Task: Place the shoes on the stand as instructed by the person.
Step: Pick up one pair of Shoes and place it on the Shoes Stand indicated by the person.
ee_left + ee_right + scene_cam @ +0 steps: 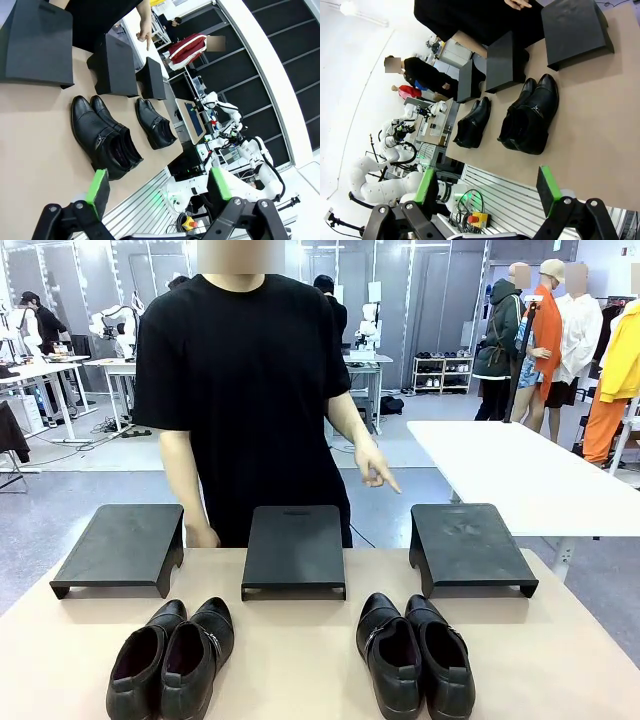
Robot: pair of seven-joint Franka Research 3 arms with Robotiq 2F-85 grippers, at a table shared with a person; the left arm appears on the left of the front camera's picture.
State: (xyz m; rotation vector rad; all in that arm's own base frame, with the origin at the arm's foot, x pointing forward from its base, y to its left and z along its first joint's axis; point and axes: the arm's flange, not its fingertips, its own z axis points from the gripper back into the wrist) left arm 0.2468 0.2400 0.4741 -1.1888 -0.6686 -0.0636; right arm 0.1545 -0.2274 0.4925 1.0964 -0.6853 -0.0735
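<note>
Two pairs of black glossy shoes stand on the tan table's near side: the left pair and the right pair. Behind them are three black stands, left, middle and right. The person stands at the far edge, one hand pointing down toward the right stand. My left gripper hangs open above the table's near edge, well short of the shoes. My right gripper is likewise open and holds nothing.
The person's other hand rests at the table's far edge between the left and middle stands. A white table stands behind at the right. Bare tabletop lies between the two pairs.
</note>
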